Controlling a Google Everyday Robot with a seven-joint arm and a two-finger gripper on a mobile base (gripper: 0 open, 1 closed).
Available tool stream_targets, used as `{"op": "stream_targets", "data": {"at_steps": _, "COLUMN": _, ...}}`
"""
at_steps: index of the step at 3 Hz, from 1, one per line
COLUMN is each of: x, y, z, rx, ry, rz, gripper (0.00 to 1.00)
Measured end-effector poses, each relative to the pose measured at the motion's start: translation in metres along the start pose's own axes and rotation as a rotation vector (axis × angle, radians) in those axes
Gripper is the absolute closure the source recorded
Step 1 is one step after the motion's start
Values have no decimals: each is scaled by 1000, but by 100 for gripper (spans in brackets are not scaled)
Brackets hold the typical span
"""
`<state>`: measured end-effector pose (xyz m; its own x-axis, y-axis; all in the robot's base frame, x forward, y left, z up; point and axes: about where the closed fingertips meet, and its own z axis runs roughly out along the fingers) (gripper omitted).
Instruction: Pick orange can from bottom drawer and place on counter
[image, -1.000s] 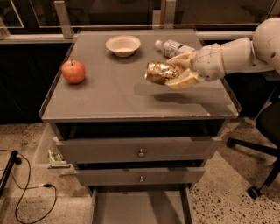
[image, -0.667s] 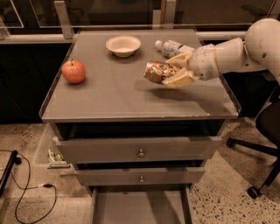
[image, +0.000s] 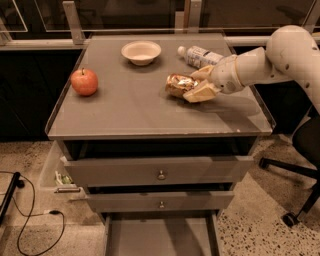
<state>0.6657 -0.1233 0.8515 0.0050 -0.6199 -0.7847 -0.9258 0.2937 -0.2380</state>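
The orange can (image: 178, 84) lies on its side low over the counter (image: 140, 112), right of centre; I cannot tell whether it touches the surface. My gripper (image: 194, 83) reaches in from the right and is shut on the can, with one pale finger above it and one below. The bottom drawer (image: 160, 236) stands pulled out at the foot of the cabinet, and its grey floor shows nothing in it.
A red apple (image: 84, 82) sits on the counter's left side. A white bowl (image: 141, 51) stands at the back centre. A clear plastic bottle (image: 199, 54) lies at the back right, just behind my gripper. An office chair base (image: 295, 190) stands right of the cabinet.
My gripper with the can has shifted slightly left and down, nearer the counter surface. Nothing else has moved.
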Motion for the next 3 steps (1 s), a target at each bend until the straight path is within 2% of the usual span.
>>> {"op": "stream_targets", "data": {"at_steps": 1, "x": 1, "y": 0, "z": 1, "rx": -1, "ry": 1, "rz": 7, "gripper": 81}}
{"op": "stream_targets", "data": {"at_steps": 3, "x": 1, "y": 0, "z": 1, "rx": -1, "ry": 1, "rz": 7, "gripper": 35}}
